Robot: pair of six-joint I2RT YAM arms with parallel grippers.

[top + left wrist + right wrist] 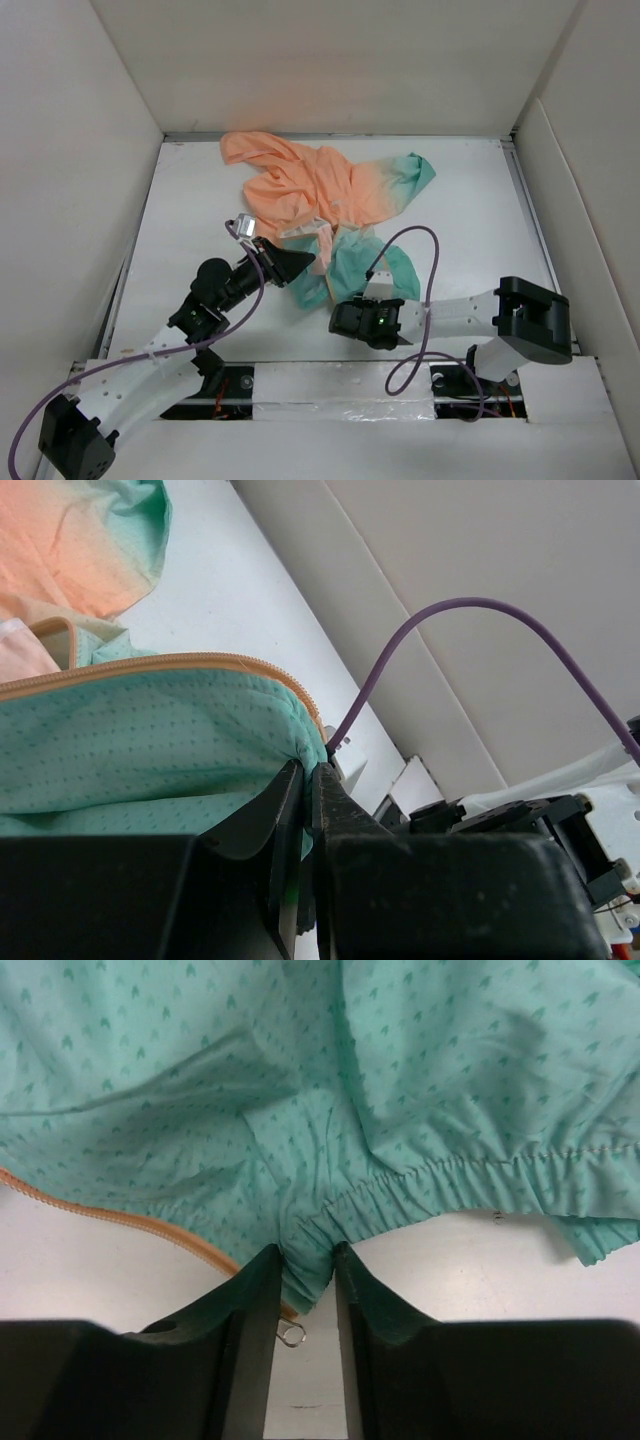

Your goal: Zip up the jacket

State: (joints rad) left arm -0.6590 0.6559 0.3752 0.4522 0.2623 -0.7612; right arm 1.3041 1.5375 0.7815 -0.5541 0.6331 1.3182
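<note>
Two grippers are working at the teal end of the jacket (320,190), which is lying crumpled on the white table (200,200) with its peach part bunched on the side away from the arms. In the overhead view the left gripper (300,262) is reaching the jacket's near-left edge. The right gripper (380,292) is meeting its near hem, apparently so that each is taking one lower corner of the front opening.

From the left wrist, the jaws are pressing almost together on a fold of teal cloth, just below where the orange zipper line (180,663) is curving down to the jacket's corner. Holding there is probably meant to keep that zipper end taut. A purple cable (480,610) is arching beyond the jacket, apart from it.

From the right wrist, the jaws are closing on a gathered tuck of the jacket's elastic hem (480,1175), not yet clamped on it. More of the orange zipper line is running to the jacket's edge just beside one finger. A small metal ring (291,1334) is showing between the fingers under the gathered cloth; whether it is the slider's pull I cannot tell. I judge that the zipper halves are not yet joined, so the zipping is barely starting.
</note>
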